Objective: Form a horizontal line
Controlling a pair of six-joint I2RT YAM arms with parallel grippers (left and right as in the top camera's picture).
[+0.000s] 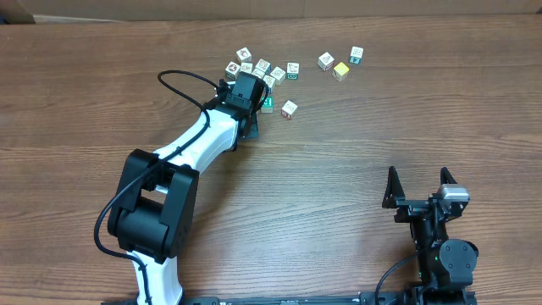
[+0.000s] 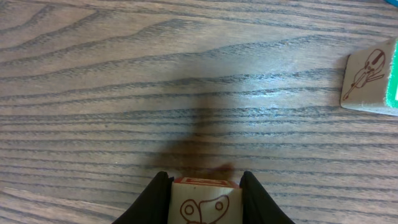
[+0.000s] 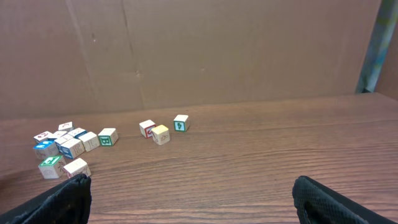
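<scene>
Left hand [image 2: 205,182] pinches a small pale wooden picture cube [image 2: 205,205] by its flat opposite sides, beside the loose clump of similar cubes [image 1: 264,68] left of the yellow-faced cube [image 1: 340,71]; it looks light, rigid and smooth, so liable to twist; right hand [image 1: 419,182] spread.

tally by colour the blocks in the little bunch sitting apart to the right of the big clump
yellow-faced block: 1
teal-marked block: 1
red-edged block: 1
total: 3
</scene>
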